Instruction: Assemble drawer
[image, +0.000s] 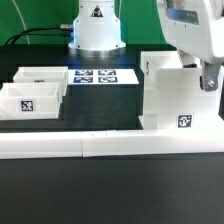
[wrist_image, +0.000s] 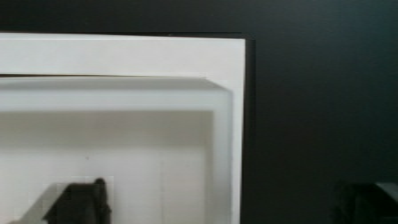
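The drawer's large white boxy housing (image: 168, 95) stands at the exterior view's right, with a square tag low on its front. Two small white trays lie at the left: one (image: 30, 101) in front with a tag, one (image: 42, 76) behind it. My gripper (image: 207, 78) hangs over the housing's right side. In the wrist view the gripper (wrist_image: 228, 203) is open. One dark fingertip (wrist_image: 80, 201) is over the housing's white inside (wrist_image: 125, 120), the other (wrist_image: 375, 198) over the black table beyond its wall. The fingers touch nothing.
The marker board (image: 96, 76) lies flat between the trays and the housing, in front of the robot's base (image: 95, 28). A long white bar (image: 100, 146) runs across the middle of the black table (image: 110, 195).
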